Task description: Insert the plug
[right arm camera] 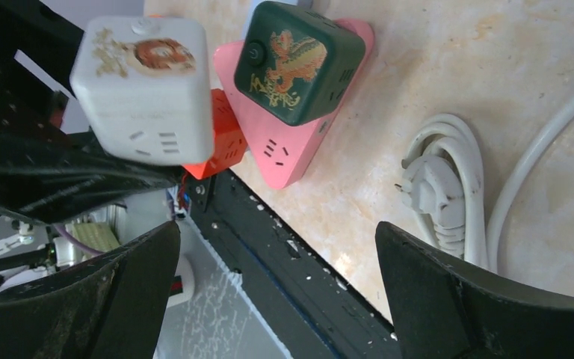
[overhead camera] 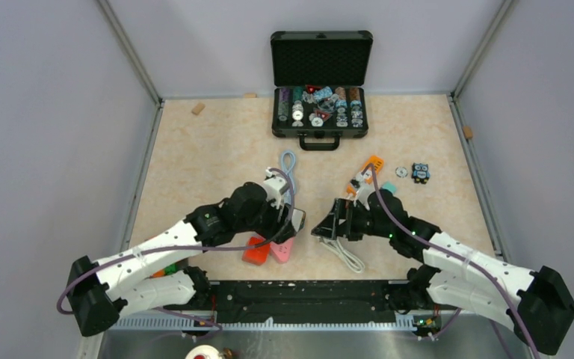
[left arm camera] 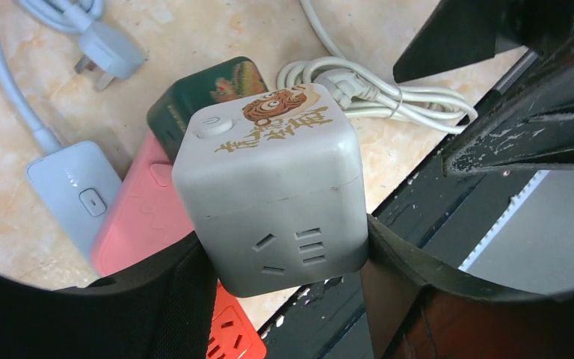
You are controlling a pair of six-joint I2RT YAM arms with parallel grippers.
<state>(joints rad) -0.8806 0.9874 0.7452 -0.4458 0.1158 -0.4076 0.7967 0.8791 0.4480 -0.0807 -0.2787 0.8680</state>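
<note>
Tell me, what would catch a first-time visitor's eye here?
A white cube socket with a cartoon sticker stands out, gripped by the left gripper near the table's front edge. Beside it sits a pile of a pink socket, an orange socket and a green cube socket, with a coiled white cord by the open right gripper. At the back, a black case stands open, full of small parts.

Socket blocks [right arm camera: 291,149] near coiled cable [right arm camera: 448,187]

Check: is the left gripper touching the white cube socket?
Touching. The left wrist view shows the left gripper with both fingers pressed against opposite sides of the white cube socket, with no gap.
</note>
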